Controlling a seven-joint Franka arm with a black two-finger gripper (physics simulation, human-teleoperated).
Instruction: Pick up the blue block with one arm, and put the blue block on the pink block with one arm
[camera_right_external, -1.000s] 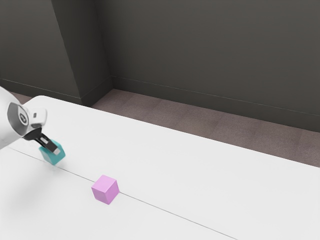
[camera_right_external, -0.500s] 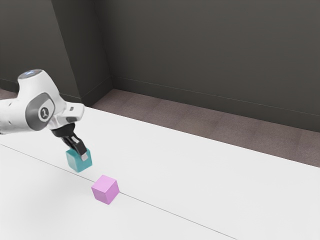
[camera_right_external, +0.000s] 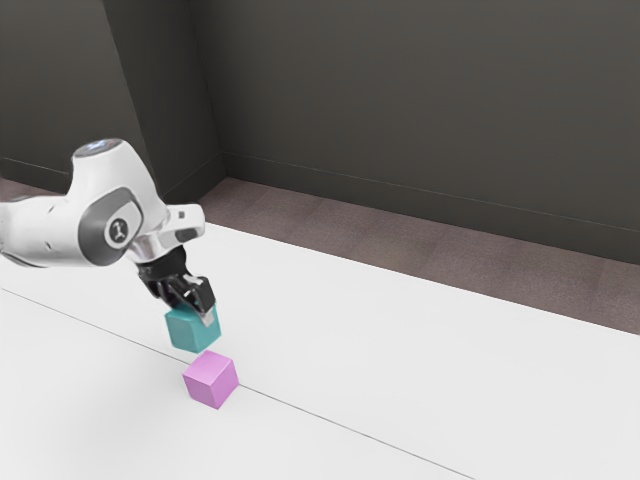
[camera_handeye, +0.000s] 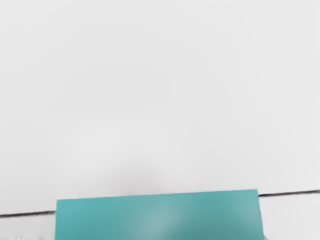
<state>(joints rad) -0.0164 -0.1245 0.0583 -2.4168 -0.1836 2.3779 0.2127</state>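
Observation:
The blue block (camera_right_external: 190, 329), teal in colour, hangs in the air with my gripper (camera_right_external: 194, 308) shut on it from above. It sits just above and slightly toward the exterior view's left of the pink block (camera_right_external: 210, 378), which rests on the white table (camera_right_external: 420, 380). A small gap separates the two blocks. In the wrist view the blue block (camera_handeye: 160, 215) shows large and blurred right under my hand, over the table's thin dark seam (camera_handeye: 290, 193).
A thin dark seam (camera_right_external: 330, 420) runs across the table under the pink block. Dark walls and a brownish floor (camera_right_external: 420, 240) lie beyond the table's far edge.
My arm has carried the blue block up off the table and toward the exterior view's right, from well left of the pink block to almost above it.

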